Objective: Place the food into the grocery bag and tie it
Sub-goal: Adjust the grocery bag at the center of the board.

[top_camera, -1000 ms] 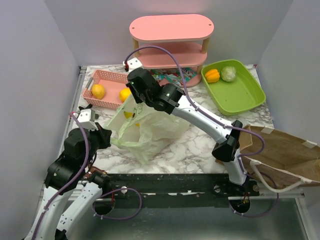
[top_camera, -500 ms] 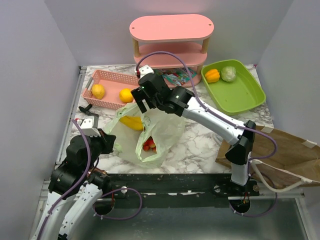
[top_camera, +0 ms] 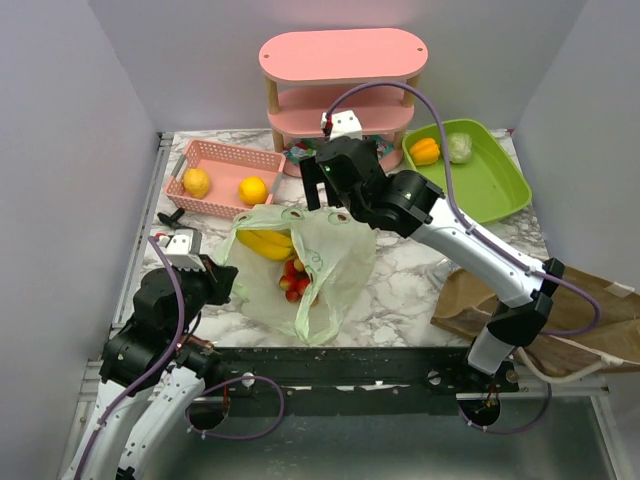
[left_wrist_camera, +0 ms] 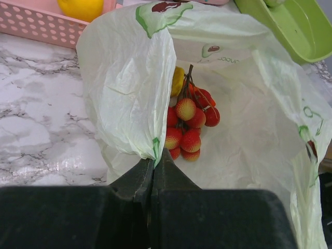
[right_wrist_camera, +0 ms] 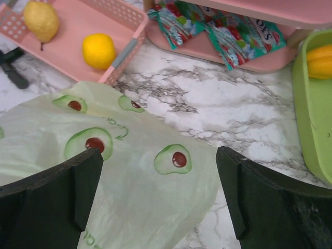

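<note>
While bananas (top_camera: 266, 243) and red fruits (top_camera: 294, 284) lie inside the grocery bag (top_camera: 343, 265) seen from overhead, the left wrist view shows the left gripper (left_wrist_camera: 154, 162) pinching its rim, apparently to keep the mouth open; the right gripper (right_wrist_camera: 161, 194), jaws spread, hovers above the bag near snack packets (right_wrist_camera: 228, 36).

Thin crinkled translucent plastic bag (left_wrist_camera: 129, 78), glossy marbled table (top_camera: 410, 285), perforated plastic basket (top_camera: 225, 152), smooth plastic tray (top_camera: 485, 195), matt paper bag (top_camera: 590, 315).

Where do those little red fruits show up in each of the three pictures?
Top view: red fruits inside the bag, just left of centre.
Left wrist: red fruits at centre, inside the open bag.
Right wrist: not in view.
Shared landmark: pink basket.
</note>
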You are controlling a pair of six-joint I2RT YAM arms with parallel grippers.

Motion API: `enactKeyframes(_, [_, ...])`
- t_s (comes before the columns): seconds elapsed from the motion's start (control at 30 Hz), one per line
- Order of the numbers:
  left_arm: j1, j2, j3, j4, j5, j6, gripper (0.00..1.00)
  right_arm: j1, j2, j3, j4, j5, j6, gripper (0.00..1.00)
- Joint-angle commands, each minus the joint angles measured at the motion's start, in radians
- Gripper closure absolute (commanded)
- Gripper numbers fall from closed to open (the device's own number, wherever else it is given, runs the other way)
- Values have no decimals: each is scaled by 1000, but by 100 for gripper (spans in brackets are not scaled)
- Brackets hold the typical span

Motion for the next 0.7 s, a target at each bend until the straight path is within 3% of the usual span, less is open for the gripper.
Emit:
enactKeyframes(0.0, [4, 7, -5, 23, 22, 14, 100, -70, 23, -21, 7, 95, 83, 0])
enactKeyframes(0.33, [6, 0, -9, 26, 21, 15, 100, -389, 153, 118, 88, -115, 231, 0])
enactKeyframes(0.43, [7, -5, -11, 25, 16, 15, 100, -511, 190, 113, 125, -212, 345, 0])
enactKeyframes(0.67, [7, -3, -12, 26, 21, 17, 100, -705, 272, 80, 182, -271, 509, 0])
